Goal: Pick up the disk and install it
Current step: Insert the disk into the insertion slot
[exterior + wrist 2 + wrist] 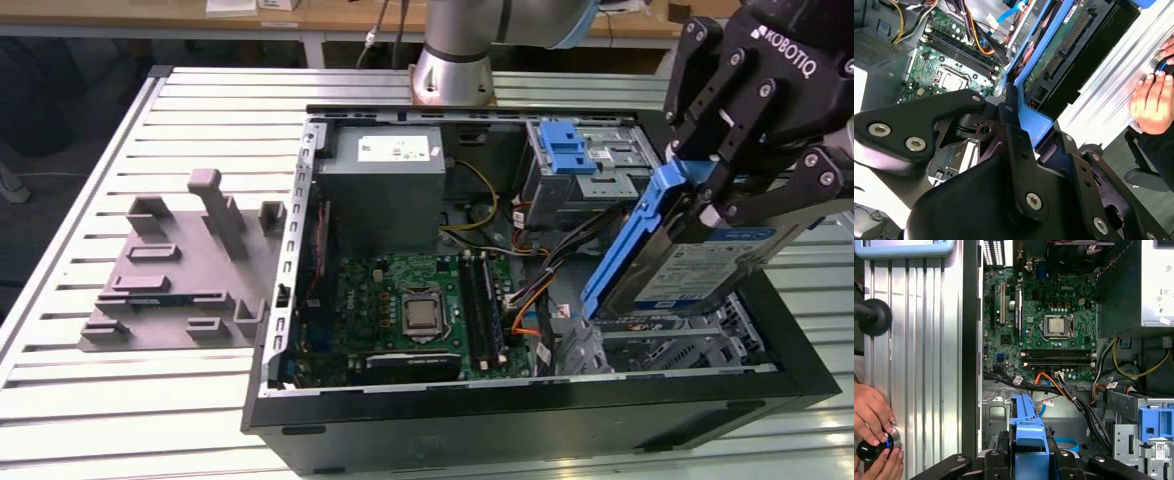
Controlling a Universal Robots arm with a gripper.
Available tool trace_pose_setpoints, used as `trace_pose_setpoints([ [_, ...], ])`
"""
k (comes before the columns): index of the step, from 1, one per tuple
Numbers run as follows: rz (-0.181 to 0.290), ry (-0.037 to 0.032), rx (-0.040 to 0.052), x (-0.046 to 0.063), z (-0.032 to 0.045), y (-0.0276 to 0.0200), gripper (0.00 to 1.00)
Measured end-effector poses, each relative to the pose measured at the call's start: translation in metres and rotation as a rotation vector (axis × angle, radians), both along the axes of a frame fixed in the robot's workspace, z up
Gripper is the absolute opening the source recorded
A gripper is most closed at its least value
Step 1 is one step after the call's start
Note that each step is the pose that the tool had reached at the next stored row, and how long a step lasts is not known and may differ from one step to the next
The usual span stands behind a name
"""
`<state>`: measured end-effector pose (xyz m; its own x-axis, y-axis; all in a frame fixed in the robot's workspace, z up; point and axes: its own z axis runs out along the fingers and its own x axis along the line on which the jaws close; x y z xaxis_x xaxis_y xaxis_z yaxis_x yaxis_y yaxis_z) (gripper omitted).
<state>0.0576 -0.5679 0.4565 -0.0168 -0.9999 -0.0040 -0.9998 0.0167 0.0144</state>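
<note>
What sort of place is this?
Probably a robotics lab bench: a robot claw grips a disk over an open computer case on a slatted metal table, and a person's hand rests on a knob.

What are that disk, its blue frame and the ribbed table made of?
The blue frame looks like moulded plastic: even, matte colour. The disk seems metal, judging by its silver-grey casing. The table is probably aluminium: pale, grooved slats with a dull sheen.

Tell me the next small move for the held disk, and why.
Probably lower the disk a little along its slant: the gripper holds it tilted in the open case, lower end near the metal cage below, not yet seated.
</note>
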Motion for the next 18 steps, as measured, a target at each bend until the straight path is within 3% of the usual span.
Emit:
trace_pose_setpoints([
  [18, 0.0, -0.0004, 0.0, 0.015, -0.0076, 0.0005, 0.36],
])
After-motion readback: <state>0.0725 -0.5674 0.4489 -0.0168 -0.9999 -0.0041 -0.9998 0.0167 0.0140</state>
